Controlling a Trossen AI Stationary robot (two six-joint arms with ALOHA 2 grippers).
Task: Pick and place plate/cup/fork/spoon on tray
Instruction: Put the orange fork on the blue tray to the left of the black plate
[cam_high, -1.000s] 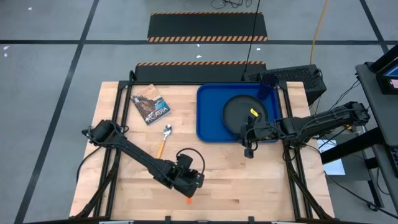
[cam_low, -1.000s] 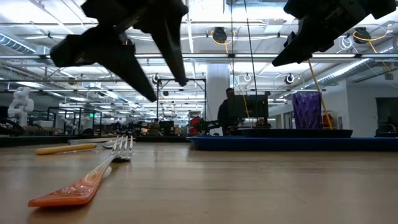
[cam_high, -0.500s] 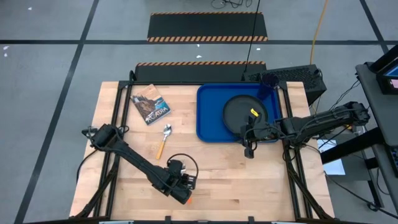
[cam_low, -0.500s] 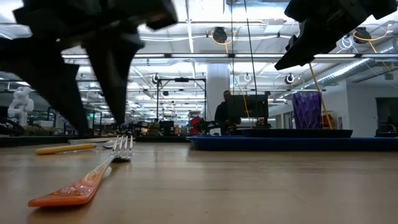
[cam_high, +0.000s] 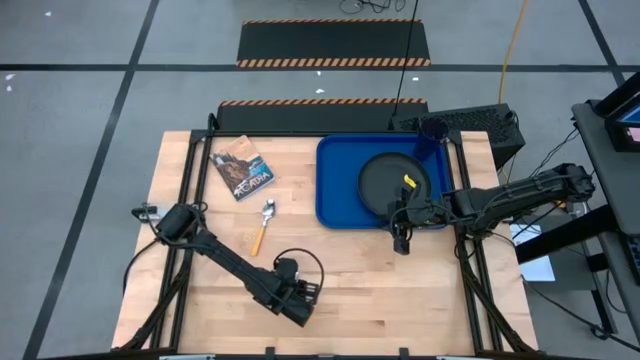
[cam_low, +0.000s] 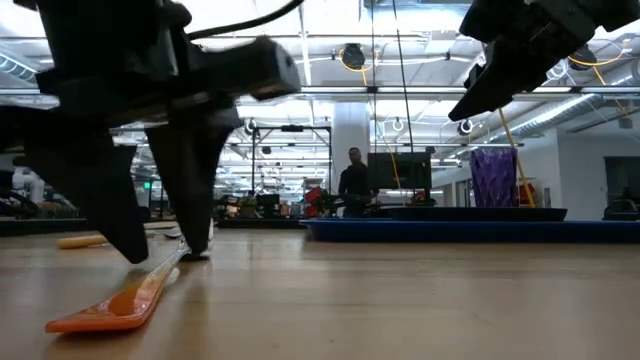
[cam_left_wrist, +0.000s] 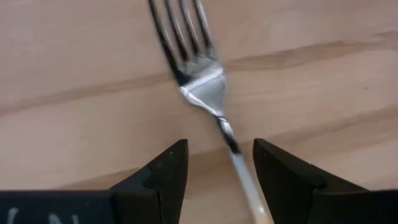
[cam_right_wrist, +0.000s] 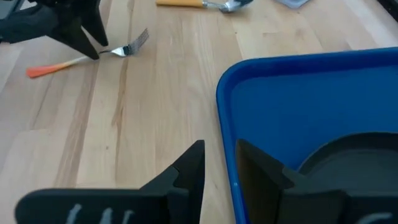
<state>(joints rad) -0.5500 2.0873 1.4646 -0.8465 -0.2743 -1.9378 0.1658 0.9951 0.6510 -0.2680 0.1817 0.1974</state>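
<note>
The fork (cam_left_wrist: 199, 74) lies flat on the wood near the table's front edge, its orange handle (cam_low: 105, 308) toward the front. My left gripper (cam_low: 167, 252) is open and low over it, one finger on either side of the fork's neck, touching nothing that shows. The blue tray (cam_high: 335, 185) holds the black plate (cam_high: 392, 183) and the purple cup (cam_high: 432, 132). The spoon (cam_high: 262, 225) lies at the table's middle left. My right gripper (cam_high: 401, 243) hangs empty, narrowly open, above the tray's near edge.
A small printed booklet (cam_high: 241, 167) lies at the far left of the table. Bare wood stretches between the fork and the tray (cam_right_wrist: 292, 99). A person (cam_low: 350, 185) stands in the room beyond the table.
My left gripper has moved slightly toward the table's near edge and come down over the fork, until its open fingers stand at the table on either side of the fork's neck. The fork has not moved.
</note>
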